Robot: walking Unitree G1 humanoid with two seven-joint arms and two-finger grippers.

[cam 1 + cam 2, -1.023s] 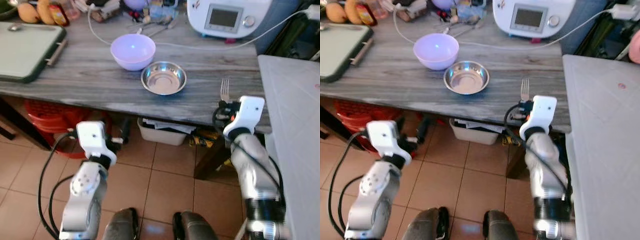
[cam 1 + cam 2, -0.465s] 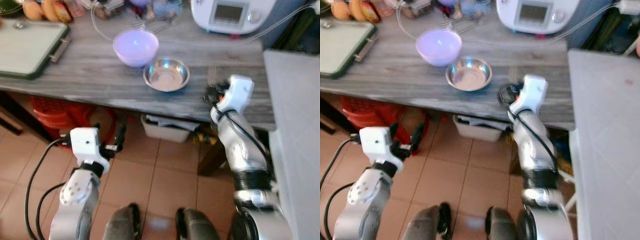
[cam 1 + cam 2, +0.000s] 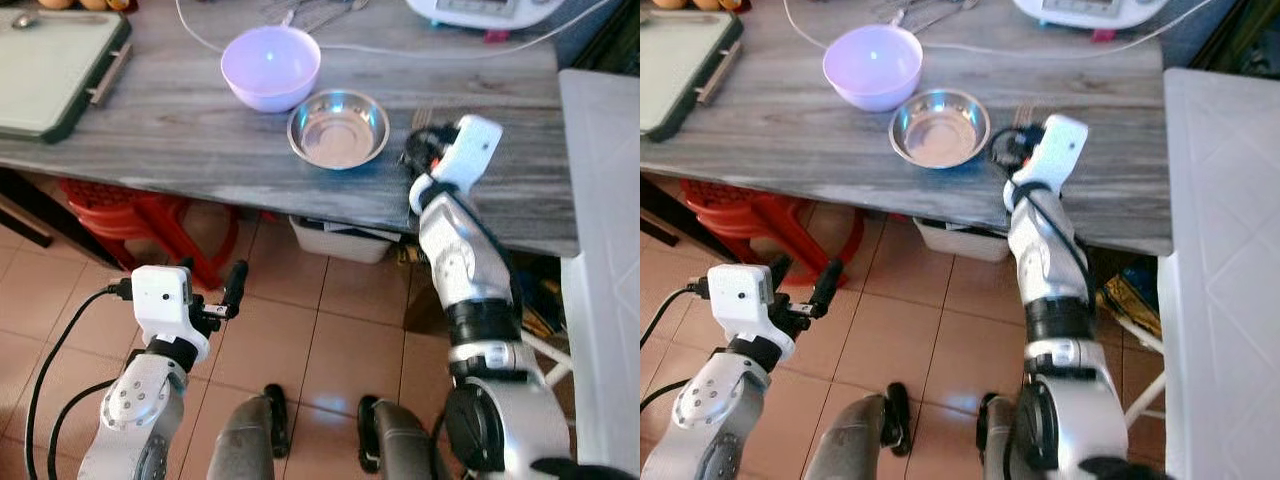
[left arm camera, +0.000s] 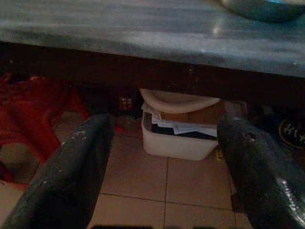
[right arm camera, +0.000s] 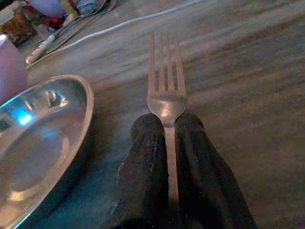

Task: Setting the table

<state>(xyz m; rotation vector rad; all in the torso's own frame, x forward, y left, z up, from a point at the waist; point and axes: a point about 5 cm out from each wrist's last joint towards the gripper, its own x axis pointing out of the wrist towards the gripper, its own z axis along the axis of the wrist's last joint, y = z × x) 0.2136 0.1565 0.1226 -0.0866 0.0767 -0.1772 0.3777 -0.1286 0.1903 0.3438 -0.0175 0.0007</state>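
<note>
Since a second ago, right gripper [image 5: 164, 138] has been carried over the worktop [image 3: 150, 140], clamped on a fork [image 5: 164, 90] just beside the steel dish [image 3: 338, 128]. Purple bowl [image 3: 270, 66] is set; fork not yet laid. Left gripper [image 4: 164, 157] hangs open, idle.

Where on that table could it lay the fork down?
The right hand holds the fork beside the steel bowl. Bare wood lies right of it, and between tray and purple bowl. The far edge is cluttered.
</note>
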